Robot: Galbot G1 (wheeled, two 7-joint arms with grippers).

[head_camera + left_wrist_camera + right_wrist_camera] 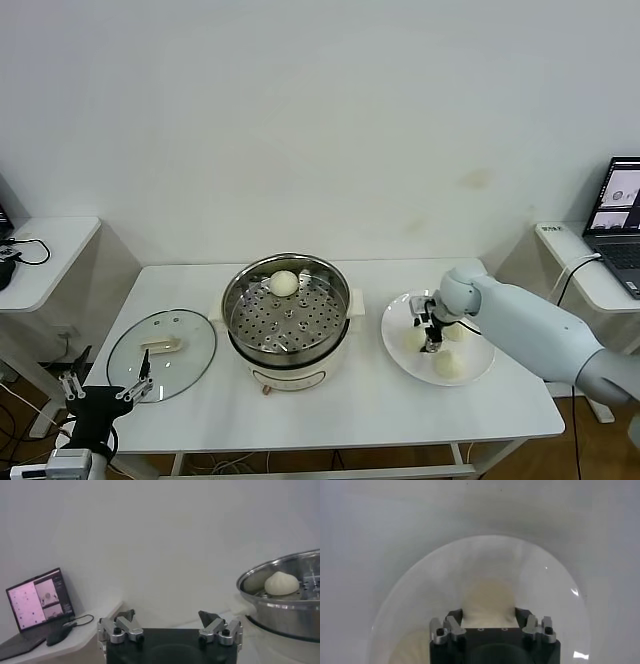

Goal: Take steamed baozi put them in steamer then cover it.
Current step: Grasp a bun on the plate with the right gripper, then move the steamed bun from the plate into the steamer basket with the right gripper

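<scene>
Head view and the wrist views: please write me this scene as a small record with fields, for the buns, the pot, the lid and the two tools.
steamer: centre of the table, no lid on it
baozi in steamer: one, at the far side of the perforated tray
baozi on plate: three visible
plate: on the steamer's right
cover: flat on the table, on the steamer's left
right tool: down over the plate, fingers open around a bun
left tool: open, holds nothing, near the table's front left corner
</scene>
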